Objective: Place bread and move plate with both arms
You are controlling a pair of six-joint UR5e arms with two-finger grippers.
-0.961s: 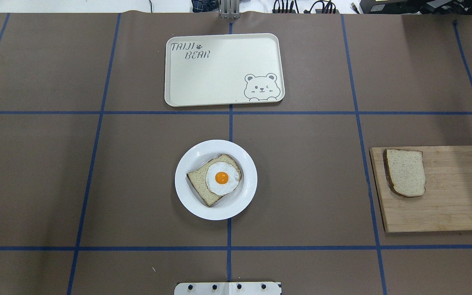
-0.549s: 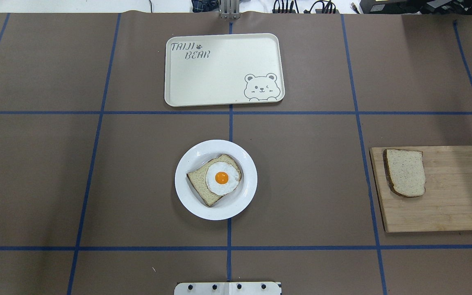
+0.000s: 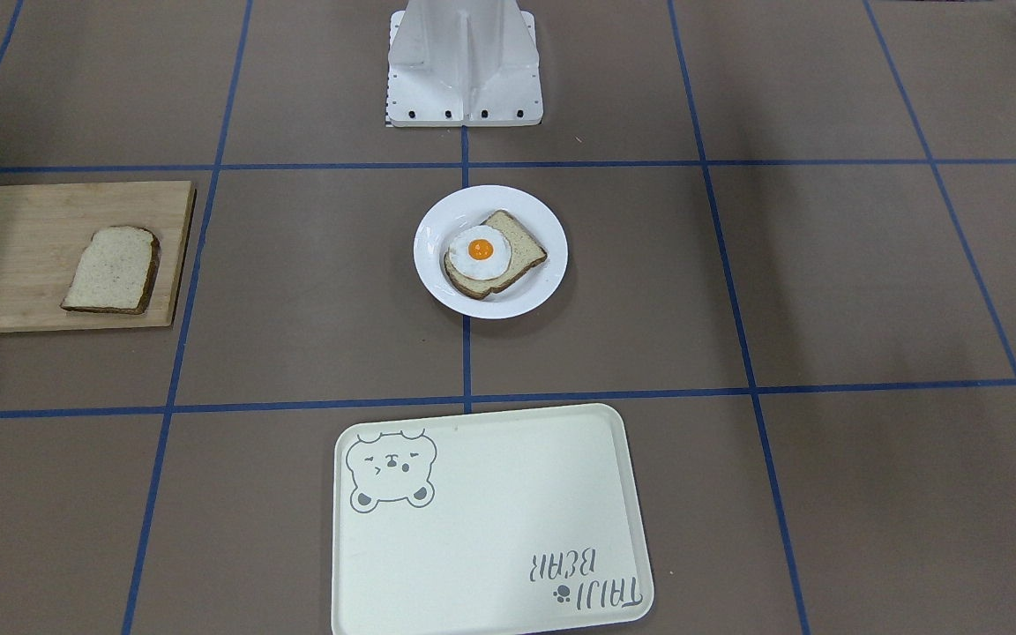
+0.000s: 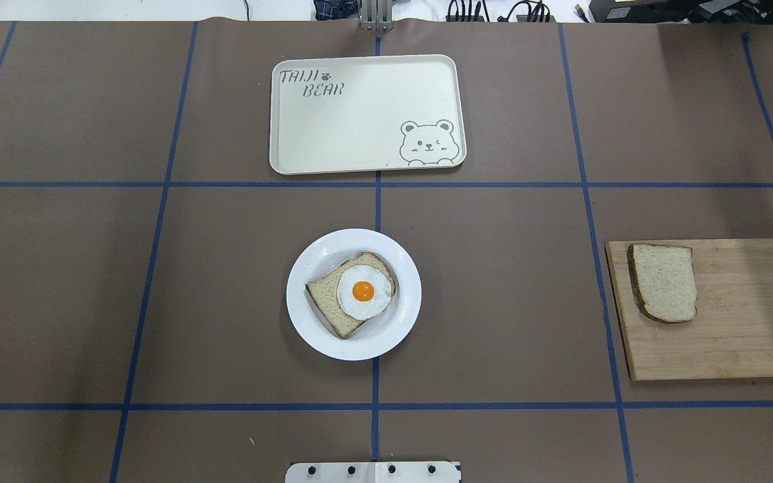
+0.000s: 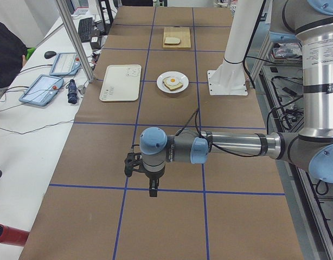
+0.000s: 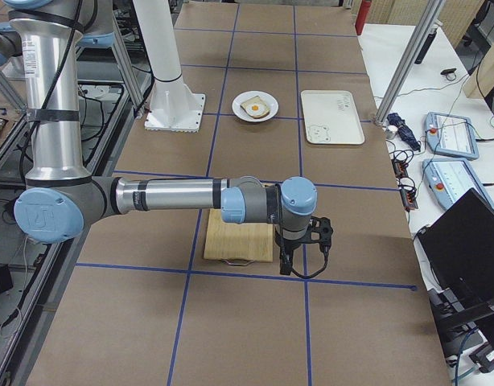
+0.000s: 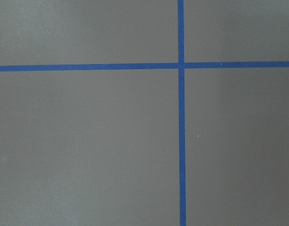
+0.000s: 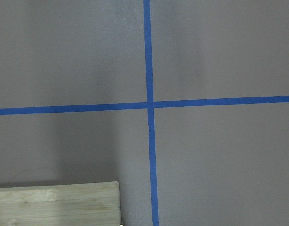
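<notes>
The plain bread slice lies flat on a wooden cutting board at the table's right; it also shows in the front view. The white plate sits at the table's middle and holds a slice topped with a fried egg. My left gripper hangs over bare table far to the left, seen only in the left side view. My right gripper hangs past the board's outer end, seen only in the right side view. I cannot tell whether either is open or shut.
A cream bear-print tray lies beyond the plate, at the far middle. The robot base stands at the near edge. Blue tape lines grid the brown table. The right wrist view shows the board's corner.
</notes>
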